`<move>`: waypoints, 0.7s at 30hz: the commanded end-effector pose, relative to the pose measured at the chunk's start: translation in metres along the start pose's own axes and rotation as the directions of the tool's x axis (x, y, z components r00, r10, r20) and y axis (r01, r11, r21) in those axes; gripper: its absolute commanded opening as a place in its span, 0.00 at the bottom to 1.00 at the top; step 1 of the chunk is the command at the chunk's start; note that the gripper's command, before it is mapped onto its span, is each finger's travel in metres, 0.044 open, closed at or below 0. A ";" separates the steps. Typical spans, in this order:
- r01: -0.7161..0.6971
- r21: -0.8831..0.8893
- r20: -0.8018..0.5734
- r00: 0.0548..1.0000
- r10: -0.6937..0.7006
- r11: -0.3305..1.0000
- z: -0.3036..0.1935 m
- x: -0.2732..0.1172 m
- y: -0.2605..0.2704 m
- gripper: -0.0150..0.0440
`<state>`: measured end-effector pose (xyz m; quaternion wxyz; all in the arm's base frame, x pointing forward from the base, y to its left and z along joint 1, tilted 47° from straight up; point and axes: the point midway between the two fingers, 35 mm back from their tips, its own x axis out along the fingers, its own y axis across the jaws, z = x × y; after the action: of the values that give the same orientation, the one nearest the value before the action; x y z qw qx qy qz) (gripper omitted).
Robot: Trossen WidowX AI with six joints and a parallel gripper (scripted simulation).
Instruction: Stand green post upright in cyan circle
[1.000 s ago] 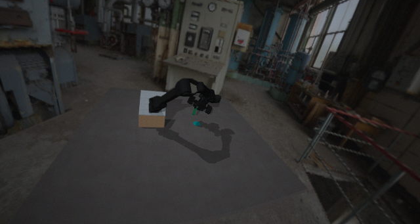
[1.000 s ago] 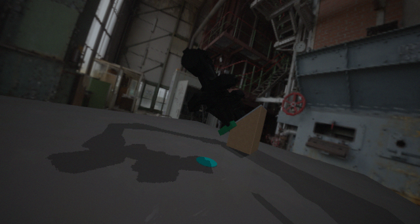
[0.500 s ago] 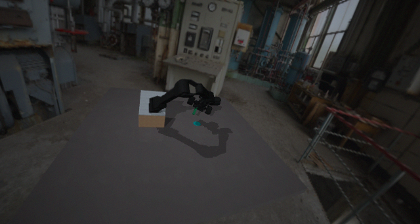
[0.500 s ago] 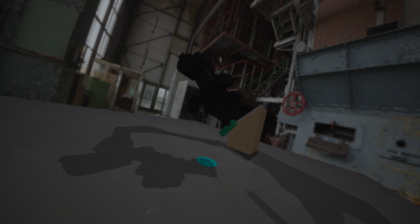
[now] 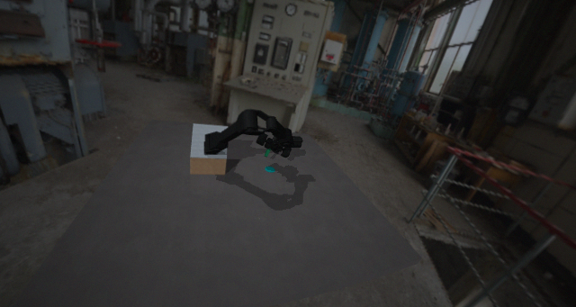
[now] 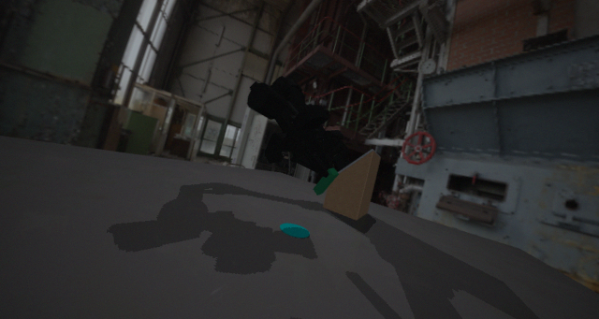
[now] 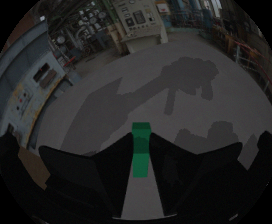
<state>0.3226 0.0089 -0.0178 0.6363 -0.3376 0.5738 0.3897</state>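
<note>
My gripper [image 7: 140, 136] is clamped on the green post [image 7: 140, 151], long axis running out past my fingertips, tilted, held in the air; cyan circle [image 5: 270, 168] lies on the mat below, slightly offset

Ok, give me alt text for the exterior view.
A dark gripper holds a green post tilted in the air, above and behind a cyan circle on the grey floor. A tan box stands just right of the post.

The claw [image 6: 333, 169] hides the green post's [image 6: 326, 181] upper end.
</note>
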 end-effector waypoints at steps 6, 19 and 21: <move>0.012 -0.019 0.071 0.997 -0.010 1.000 0.001 -0.004 -0.001 0.29; 0.033 -0.044 0.165 0.986 -0.026 0.998 0.001 -0.008 -0.002 0.29; 0.038 -0.047 0.179 0.983 -0.029 0.998 0.001 -0.009 -0.002 0.29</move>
<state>0.3245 0.0077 -0.0118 0.6763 -0.3263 0.5110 0.4183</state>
